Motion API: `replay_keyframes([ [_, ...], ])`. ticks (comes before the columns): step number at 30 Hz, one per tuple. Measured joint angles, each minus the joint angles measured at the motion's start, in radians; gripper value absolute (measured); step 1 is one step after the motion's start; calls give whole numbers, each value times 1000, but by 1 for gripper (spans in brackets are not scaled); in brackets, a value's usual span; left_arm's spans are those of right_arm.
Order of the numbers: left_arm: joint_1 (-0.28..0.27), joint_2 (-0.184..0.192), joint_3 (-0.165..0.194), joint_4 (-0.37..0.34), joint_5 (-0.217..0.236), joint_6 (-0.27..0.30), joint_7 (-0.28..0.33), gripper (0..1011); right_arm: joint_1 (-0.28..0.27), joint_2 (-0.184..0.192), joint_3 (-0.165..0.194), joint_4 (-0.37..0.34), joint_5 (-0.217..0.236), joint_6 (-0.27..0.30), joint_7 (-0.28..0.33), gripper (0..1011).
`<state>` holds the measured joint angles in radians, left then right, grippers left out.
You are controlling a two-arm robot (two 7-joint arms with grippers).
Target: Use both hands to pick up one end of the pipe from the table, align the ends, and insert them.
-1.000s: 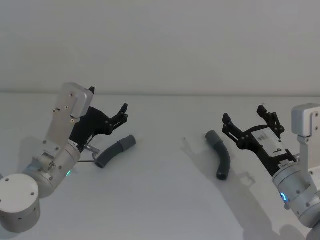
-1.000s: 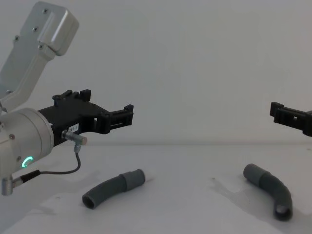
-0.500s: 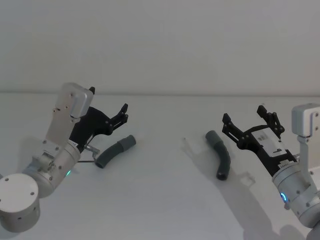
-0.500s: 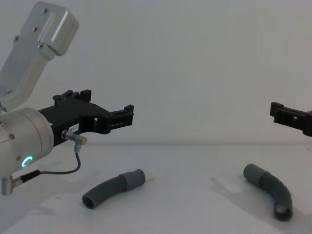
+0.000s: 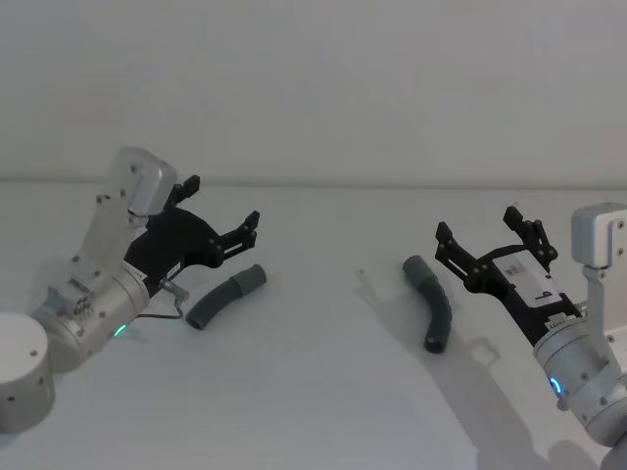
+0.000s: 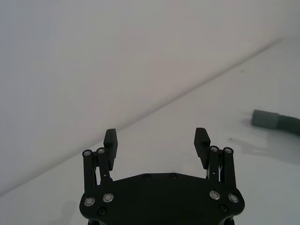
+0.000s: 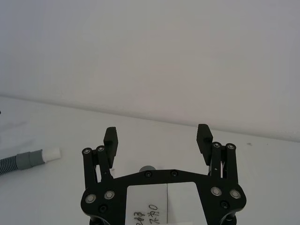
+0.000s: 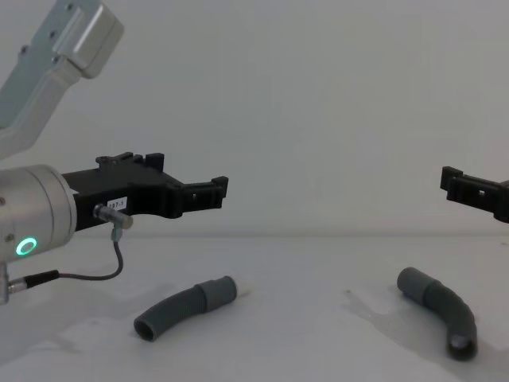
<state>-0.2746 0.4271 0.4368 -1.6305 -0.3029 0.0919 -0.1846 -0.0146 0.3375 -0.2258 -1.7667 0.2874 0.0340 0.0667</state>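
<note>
Left tool [image 5: 220, 200] turned slightly; wide open, empty, above pipe piece [image 5: 227, 297].

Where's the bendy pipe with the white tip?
The white-tipped pipe lies on the table on the robot's left in the head view, close beside the open left hand, well apart from the other pipe on the right.

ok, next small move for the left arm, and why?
Probably lower the left gripper onto the left hose piece near its cuff: it is open and hovers clear of the piece, which lies on the table. The right gripper, also open, hovers by the right hose piece.
</note>
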Motion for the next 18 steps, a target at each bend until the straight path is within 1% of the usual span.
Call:
replay_keyframes([
  [6, -24, 24, -3, 9, -43, 53, -81, 1000, 0, 0, 0, 0, 0, 0, 0, 1001],
  [7, -33, 32, -3, 14, -56, 72, -105, 1000, 0, 0, 0, 0, 0, 0, 0, 1001],
  [9, -42, 38, -3, 19, -66, 88, -125, 1000, 0, 0, 0, 0, 0, 0, 0, 1001],
  [10, -52, 45, -1, 27, -74, 104, -144, 1000, 0, 0, 0, 0, 0, 0, 0, 1001],
  [18, -96, 63, 8, 66, -110, 165, -214, 1000, 0, 0, 0, 0, 0, 0, 0, 1001],
])
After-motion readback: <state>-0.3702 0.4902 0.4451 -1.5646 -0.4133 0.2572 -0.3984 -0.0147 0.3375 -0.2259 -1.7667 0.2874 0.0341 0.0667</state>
